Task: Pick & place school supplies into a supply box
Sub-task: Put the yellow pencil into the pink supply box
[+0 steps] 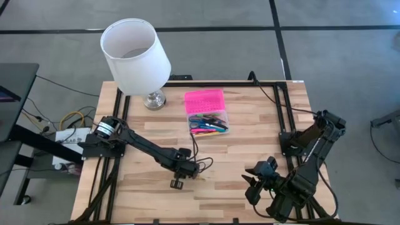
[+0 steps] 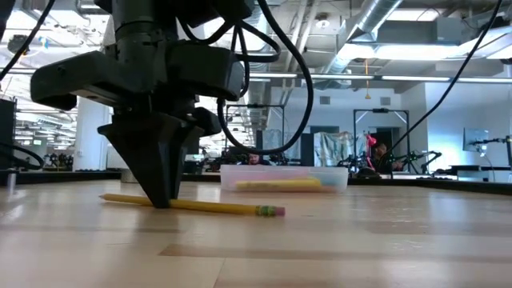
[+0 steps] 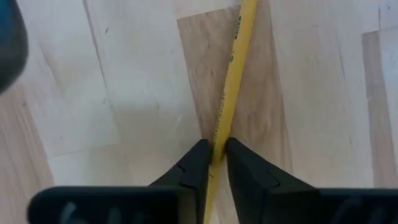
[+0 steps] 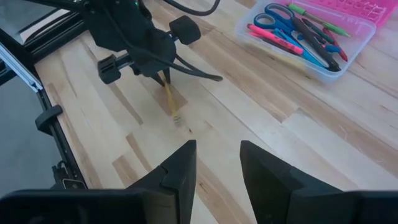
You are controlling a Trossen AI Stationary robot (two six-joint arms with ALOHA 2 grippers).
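A yellow pencil (image 2: pixel 224 207) with a pink eraser lies on the wooden table near its middle. My left gripper (image 2: pixel 162 200) points down and is shut on it; it also shows in the high view (image 1: pixel 189 170). The supply box (image 1: pixel 207 115) sits farther back; its clear base (image 4: pixel 305 43) holds blue-handled scissors and several pens and markers, and its pink lid (image 1: pixel 204 100) lies open behind it. My right gripper (image 4: pixel 217 163) is open and empty near the table's near right corner (image 1: pixel 255 180). My left gripper pinches the pencil's shaft (image 3: pixel 219 127) between its two fingertips, away from the eraser end (image 2: pixel 272 211). The fingers come from above, pointing down, and lie across the pencil. The pencil lies about level on the table top.
A lamp with a white shade (image 1: pixel 134 56) and a glass foot (image 1: pixel 154 100) stands at the far left, beside the box. Black frame rails (image 1: pixel 282 112) run along the table's left and right sides. Bare wood lies between the pencil and the box.
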